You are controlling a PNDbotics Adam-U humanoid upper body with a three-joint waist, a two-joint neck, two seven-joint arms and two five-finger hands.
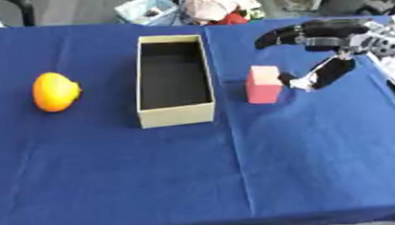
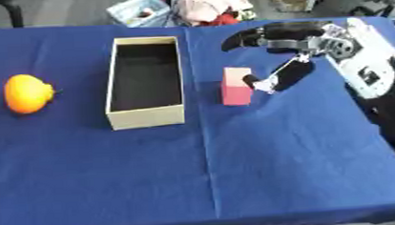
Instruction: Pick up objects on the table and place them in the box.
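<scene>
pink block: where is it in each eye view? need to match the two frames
Left eye view: the pink block stands right of centre, in the upper half, just right of the box, beside the right hand.
Right eye view: the pink block sits nearer the middle, again just right of the box.
Shared landmark: the open cardboard box, the block level with its near half in both views.

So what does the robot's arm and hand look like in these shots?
Only the right arm shows. The right hand has glossy black, rounded fingers and thumb with silver metal at the joints. The wrist is silver and grey machinery; the forearm is pale grey, turning black lower down.
</scene>
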